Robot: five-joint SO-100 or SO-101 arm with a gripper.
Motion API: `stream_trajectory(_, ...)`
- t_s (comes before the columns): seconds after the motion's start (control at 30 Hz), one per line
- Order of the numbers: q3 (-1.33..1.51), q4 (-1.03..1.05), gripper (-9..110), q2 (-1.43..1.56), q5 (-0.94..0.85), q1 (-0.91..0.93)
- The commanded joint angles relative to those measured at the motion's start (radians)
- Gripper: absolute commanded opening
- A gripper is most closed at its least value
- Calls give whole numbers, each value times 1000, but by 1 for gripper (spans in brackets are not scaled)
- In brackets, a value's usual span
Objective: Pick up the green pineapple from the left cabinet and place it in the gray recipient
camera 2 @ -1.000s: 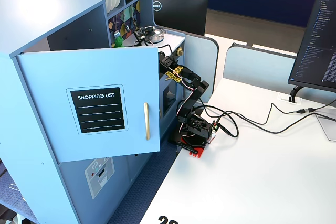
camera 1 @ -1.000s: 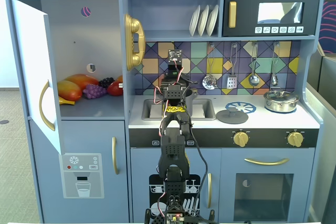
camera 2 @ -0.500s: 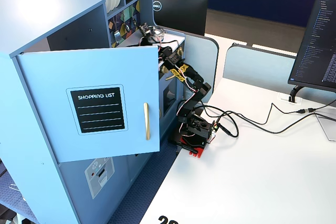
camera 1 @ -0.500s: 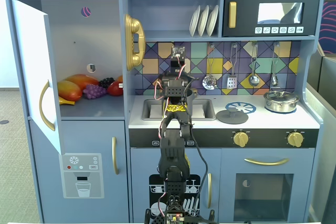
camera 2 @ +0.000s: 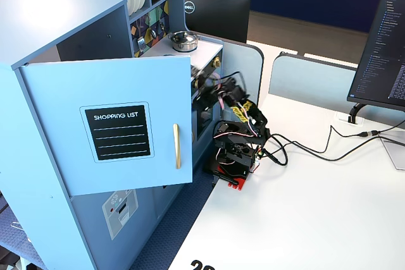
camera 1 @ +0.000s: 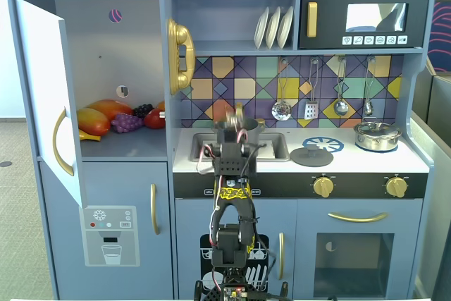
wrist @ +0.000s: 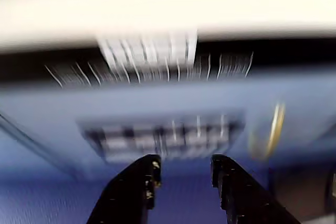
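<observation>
Left cabinet (camera 1: pixel 113 68) stands with its door (camera 1: pixel 49 96) swung wide in a fixed view. On the shelf sits a fruit pile: mango-like orange/yellow pieces (camera 1: pixel 99 116), purple grape bunch (camera 1: pixel 127 123), a red piece (camera 1: pixel 155 118). No green pineapple visible there; likely hidden behind the pile, can't confirm.

Tool (wrist: pixel 182 174) is released, fingers apart and empty in the wrist view, which is motion-blurred. The arm (camera 1: pixel 232 195) sits mid-front of the kitchen unit, tool raised near the sink (camera 1: pixel 271 144), well right of the shelf.

Gray recipient sits behind the tool at the sink, partly hidden by the arm. The silver lidded pot (camera 1: pixel 377 135) at the counter's right end isn't it.

Step in hand, my read: draw the empty tool back from the sink, down to rest in front of the unit. Move back and down, clear of the sink and counter, and keep the tool released.
</observation>
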Motion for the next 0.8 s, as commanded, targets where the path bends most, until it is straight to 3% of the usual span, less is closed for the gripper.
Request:
stream_trajectory(0.0,425,-199,0,80,21,8)
stream_trajectory(0.13,699,-308,0,141,64,0)
stream_trajectory(0.27,824,-235,0,193,92,0)
stream_trajectory(0.4,831,-17,0,252,150,-58)
stream_trajectory(0.53,831,112,1,313,81,-21)
stream_trajectory(0.77,831,147,2,371,110,15)
